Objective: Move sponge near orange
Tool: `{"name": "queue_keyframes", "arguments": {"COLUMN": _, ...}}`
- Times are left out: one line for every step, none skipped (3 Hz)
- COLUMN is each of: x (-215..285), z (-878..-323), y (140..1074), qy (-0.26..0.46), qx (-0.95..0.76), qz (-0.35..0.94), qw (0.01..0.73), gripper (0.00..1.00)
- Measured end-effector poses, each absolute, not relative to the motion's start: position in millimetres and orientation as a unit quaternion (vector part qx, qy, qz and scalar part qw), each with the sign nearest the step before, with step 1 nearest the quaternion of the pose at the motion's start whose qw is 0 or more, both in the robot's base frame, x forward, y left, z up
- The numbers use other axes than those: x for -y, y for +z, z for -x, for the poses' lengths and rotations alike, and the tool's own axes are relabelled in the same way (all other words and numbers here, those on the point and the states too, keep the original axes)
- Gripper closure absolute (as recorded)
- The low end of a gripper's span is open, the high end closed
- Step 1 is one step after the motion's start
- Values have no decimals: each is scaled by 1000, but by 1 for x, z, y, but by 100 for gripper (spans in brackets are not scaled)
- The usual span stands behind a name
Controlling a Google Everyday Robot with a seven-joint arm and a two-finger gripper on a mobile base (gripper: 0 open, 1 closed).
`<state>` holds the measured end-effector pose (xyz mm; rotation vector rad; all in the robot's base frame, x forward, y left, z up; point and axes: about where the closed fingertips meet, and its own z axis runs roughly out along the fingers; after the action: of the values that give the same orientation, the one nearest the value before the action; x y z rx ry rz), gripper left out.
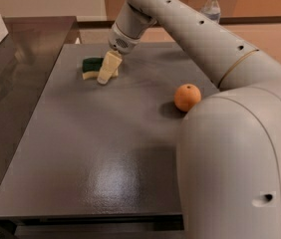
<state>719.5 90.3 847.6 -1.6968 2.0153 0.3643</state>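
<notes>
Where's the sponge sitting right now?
In the camera view, the sponge lies at the far left of the table, with the gripper down at its right edge; the orange sits well apart to the right.

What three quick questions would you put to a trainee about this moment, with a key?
1. True or false: the sponge is touching the orange.
2. Where is the gripper? A) down at the sponge's right edge; B) right above the orange; C) raised high, away from both.
3. Fill in: a clear ___ with a white cap stands on the table, at the back right.

Key: 1 false, as bare tabletop lies between them; 2 A; 3 bottle.
</notes>
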Motion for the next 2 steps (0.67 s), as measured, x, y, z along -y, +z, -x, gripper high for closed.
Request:
{"name": "queue_keyframes", "arguments": {"x": -86, "z": -722, "y": 846, "qy": 130, "qx": -739, "qz": 616, "qw": 239, "gripper": 37}}
{"name": "queue_keyframes", "arguments": {"x": -78, "z": -722, "y": 856, "qy": 131, "qx": -742, "qz": 607, "qw": 251, "gripper": 60}}
